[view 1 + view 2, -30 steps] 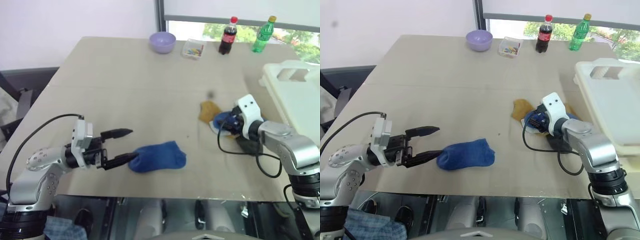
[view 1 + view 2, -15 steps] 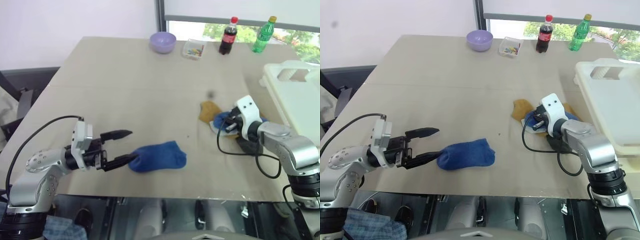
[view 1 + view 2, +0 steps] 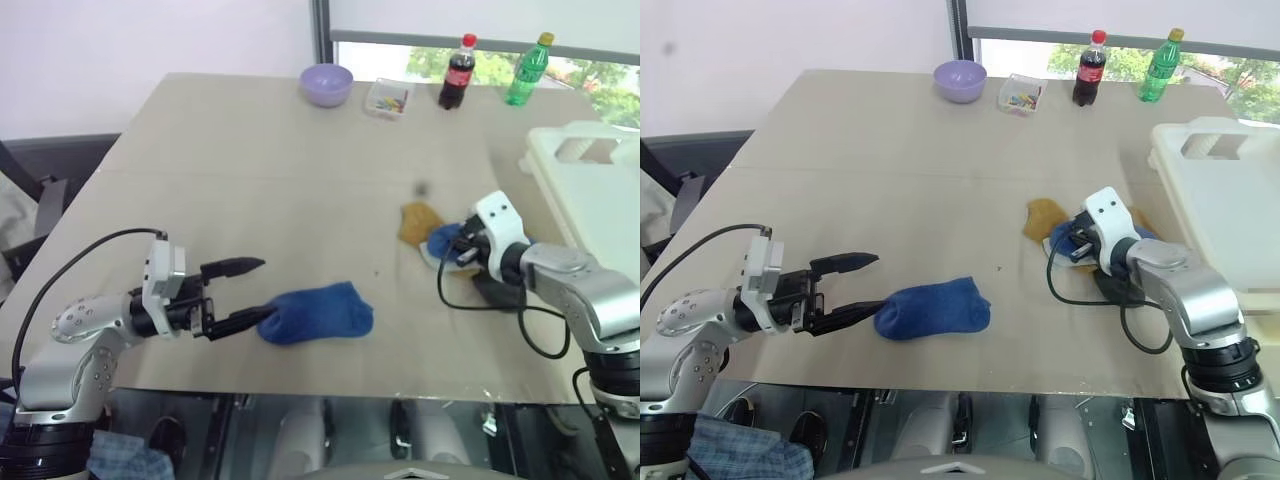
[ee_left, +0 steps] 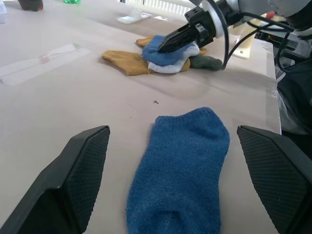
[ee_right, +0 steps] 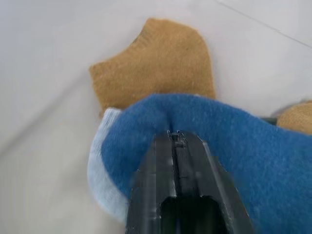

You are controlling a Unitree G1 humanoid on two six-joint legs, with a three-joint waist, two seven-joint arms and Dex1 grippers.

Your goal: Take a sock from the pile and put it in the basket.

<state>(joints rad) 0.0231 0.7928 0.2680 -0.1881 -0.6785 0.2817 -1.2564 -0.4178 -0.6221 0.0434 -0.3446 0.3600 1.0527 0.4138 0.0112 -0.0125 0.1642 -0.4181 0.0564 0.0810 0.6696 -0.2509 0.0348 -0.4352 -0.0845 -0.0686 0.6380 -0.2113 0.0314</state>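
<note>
The wide beige tabletop (image 3: 250, 150) lay under both my arms. At its right edge sat the large cream-white plastic laundry basket (image 3: 1220, 190), cut off by the frame, so I saw just its thick rim and one handle cut-out. The small heap of loose socks (image 3: 445, 240) was just left of the basket, near my right arm: a mustard-yellow sock, a royal-blue one on a pale grey-white one, and a dark green one mostly hidden behind my arm.

My left gripper (image 3: 250, 292) hung just above the tabletop, jaws released and spread wide, the lower finger close to the end of a lone royal-blue ankle sock (image 3: 317, 314) lying flat, well apart from the heap. My left wrist camera showed that sock (image 4: 183, 165) between my two black fingers, with the heap beyond it.

My right gripper (image 5: 176, 134) was at the heap. From the head cameras its fingers were too small to make out; my right wrist camera showed the jaws pressed together, their tips against a raised fold of the heap's blue sock (image 5: 234, 146). I could not tell whether cloth was pinched between them.

Far across stood a small lilac bowl (image 3: 325, 84), a clear tray (image 3: 386, 98) with contents too small to identify, a cola bottle (image 3: 456, 71) and a green bottle (image 3: 526, 69).
</note>
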